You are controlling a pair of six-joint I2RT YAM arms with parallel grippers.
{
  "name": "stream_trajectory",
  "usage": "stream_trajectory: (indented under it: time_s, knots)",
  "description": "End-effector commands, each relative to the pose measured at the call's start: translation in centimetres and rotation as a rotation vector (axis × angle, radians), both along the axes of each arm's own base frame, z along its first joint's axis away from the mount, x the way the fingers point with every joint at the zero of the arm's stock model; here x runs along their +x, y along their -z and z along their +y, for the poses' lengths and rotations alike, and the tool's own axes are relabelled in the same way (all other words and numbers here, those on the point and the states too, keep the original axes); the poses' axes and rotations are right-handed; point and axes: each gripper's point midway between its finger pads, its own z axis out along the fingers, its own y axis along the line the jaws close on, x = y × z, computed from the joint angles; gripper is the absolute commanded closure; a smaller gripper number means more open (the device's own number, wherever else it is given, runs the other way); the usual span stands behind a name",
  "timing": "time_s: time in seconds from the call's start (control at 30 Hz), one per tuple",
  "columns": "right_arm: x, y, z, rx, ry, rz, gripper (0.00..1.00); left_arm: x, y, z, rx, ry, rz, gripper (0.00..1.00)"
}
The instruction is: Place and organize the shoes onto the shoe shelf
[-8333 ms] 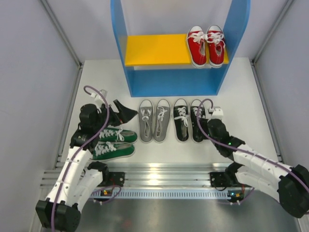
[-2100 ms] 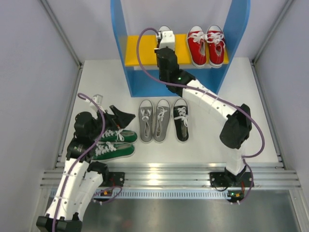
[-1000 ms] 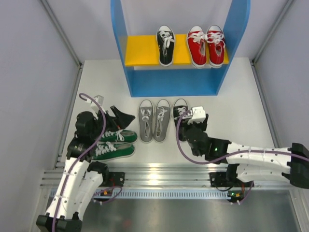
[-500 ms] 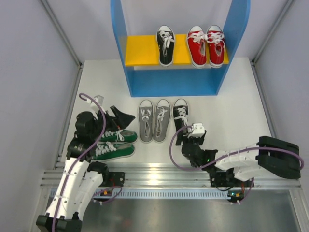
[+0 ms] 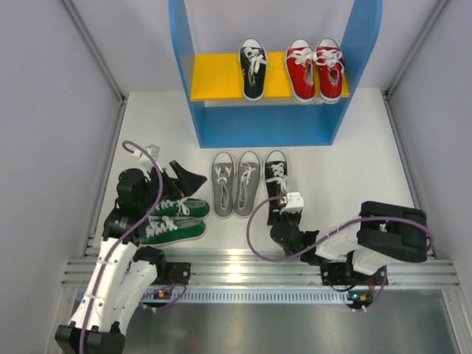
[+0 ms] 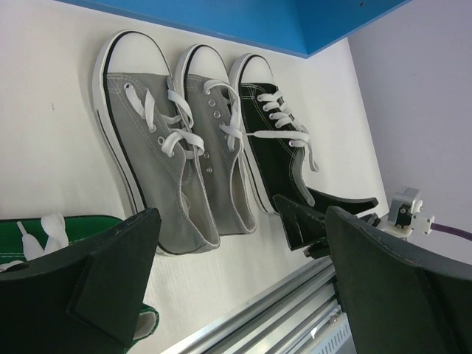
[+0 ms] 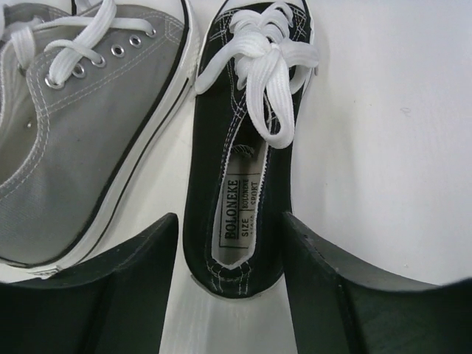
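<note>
right tool (image 7: 230,247) lowered astride canvas shoe (image 7: 221,155) (black).

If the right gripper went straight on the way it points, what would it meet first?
The heel of the black shoe on the table. It sits between the open jaws of the right gripper and seems very near. The grey shoe lies left of that line.

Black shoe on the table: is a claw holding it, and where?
The right gripper straddles the black shoe at its heel; it does not grip it yet. The left gripper is open, holding nothing.
</note>
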Motion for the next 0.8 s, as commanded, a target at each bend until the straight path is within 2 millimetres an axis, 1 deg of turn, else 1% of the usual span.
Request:
stream_trajectory:
  time_s: [0.0, 0.07, 0.1, 0.13, 0.17, 0.2, 0.23, 0.27, 0.33, 0.37, 0.43, 0.47, 0.5, 0.53, 0.57, 0.6, 0.63, 0.73, 0.77]
  knots:
    - [0.8, -1.5, 1.9, 0.101, 0.022, -0.032, 0.47, 0.3, -1.4, -0.1, 0.001, 0.01, -0.051, 0.01]
    - [1.0, -1.4, 1.7, 0.095, 0.033, -0.04, 0.53, 0.3, -1.5, -0.1, 0.001, 0.013, -0.055, 0.01]
    - [1.1, -1.4, 1.6, 0.091, 0.035, -0.043, 0.64, 0.3, -1.4, -0.2, 0.0, 0.013, -0.053, 0.01]
    - [1.2, -1.4, 1.5, 0.086, 0.04, -0.047, 0.7, 0.2, -1.4, -0.2, 0.001, 0.015, -0.054, 0.01]
    - [1.3, -1.7, 1.5, 0.095, 0.044, -0.054, 0.9, 0.3, -1.3, -0.1, 0.001, 0.011, -0.05, 0.01]
    - [1.3, -1.8, 1.2, 0.088, 0.045, -0.057, 0.99, 0.3, -1.3, -0.2, 0.0, 0.013, -0.05, 0.01]
    - [1.3, -1.9, 1.1, 0.077, 0.046, -0.063, 1.0, 0.3, -1.3, -0.1, 0.001, 0.011, -0.048, 0.01]
    - [1.3, -2.6, 1.0, 0.087, 0.043, -0.069, 1.0, 0.3, -1.3, -0.1, 0.001, 0.011, -0.05, 0.01]
    - [1.1, -3.2, 0.7, 0.074, 0.031, -0.077, 1.0, 0.3, -1.4, -0.2, 0.001, 0.015, -0.052, 0.01]
    - [1.0, -4.5, 0.7, 0.107, 0.024, -0.088, 1.0, 0.3, -1.3, -0.1, 0.003, 0.01, -0.051, 0.01]
    - [0.6, -5.3, 0.9, 0.075, -0.019, -0.091, 1.0, 0.3, -1.3, -0.1, 0.002, 0.008, -0.05, 0.01]
    - [0.5, -7.0, 0.8, 0.104, -0.025, -0.108, 1.0, 0.3, -1.2, -0.1, 0.002, 0.008, -0.047, 0.01]
    - [0.4, -8.1, 1.0, 0.11, -0.033, -0.117, 1.0, 0.3, -1.2, -0.1, 0.004, 0.007, -0.048, 0.01]
    - [-0.1, -8.0, 0.6, 0.045, -0.048, -0.105, 1.0, 0.3, -1.3, -0.1, 0.004, 0.007, -0.049, 0.01]
    - [-0.3, -10.1, 0.4, 0.097, -0.054, -0.123, 1.0, 0.3, -1.3, -0.1, 0.004, 0.007, -0.051, 0.01]
    - [-0.5, -11.3, 0.4, 0.113, -0.065, -0.132, 1.0, 0.3, -1.3, 0.0, 0.004, 0.004, -0.052, 0.01]
    - [-1.0, -12.4, -0.1, 0.108, -0.09, -0.136, 1.0, 0.3, -1.3, 0.0, 0.005, 0.003, -0.052, 0.01]
    - [-1.7, -15.3, -0.5, 0.123, -0.121, -0.153, 1.0, 0.4, -1.2, 0.1, 0.005, -0.002, -0.05, 0.01]
    - [-2.0, -15.9, -1.1, 0.108, -0.133, -0.148, 1.0, 0.5, -1.2, 0.0, 0.005, -0.002, -0.049, 0.01]
